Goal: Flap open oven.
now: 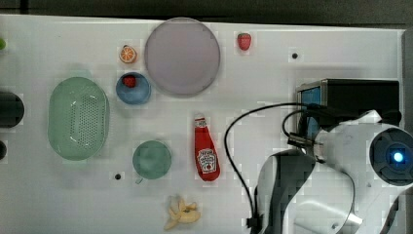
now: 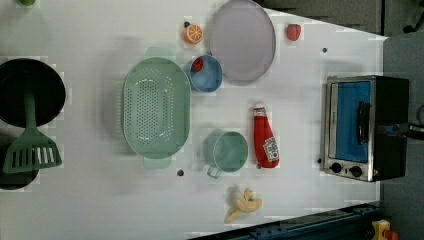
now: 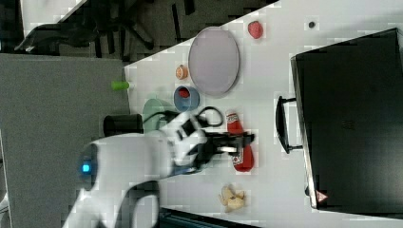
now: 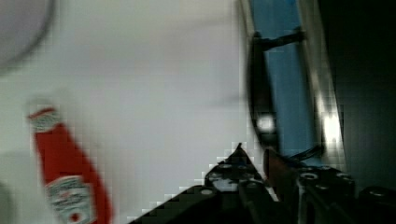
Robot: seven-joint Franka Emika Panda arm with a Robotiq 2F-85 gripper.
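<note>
The oven [image 2: 365,127] stands at the left view's right, a silver-framed box with a black top [image 3: 351,118], two black knobs and a blue-tinted glass door [image 4: 280,70]. The door sits flat against the frame, its dark bar handle [image 3: 283,126] sticking out in front. My gripper [image 3: 244,141] hovers in front of the door, pointing down and a short way off the handle. The wrist view has the fingertips [image 4: 239,154] just short of the handle [image 4: 259,93]. The jaws stand a narrow gap apart with nothing between them. In the top view my arm covers part of the oven [image 1: 355,95].
A ketchup bottle [image 1: 206,155] lies on the white table close to the gripper. Farther off are a peeled banana [image 1: 182,212], a green cup [image 1: 152,159], a green colander [image 1: 78,118], a blue bowl [image 1: 133,88], a grey plate [image 1: 182,56] and a strawberry [image 1: 244,41].
</note>
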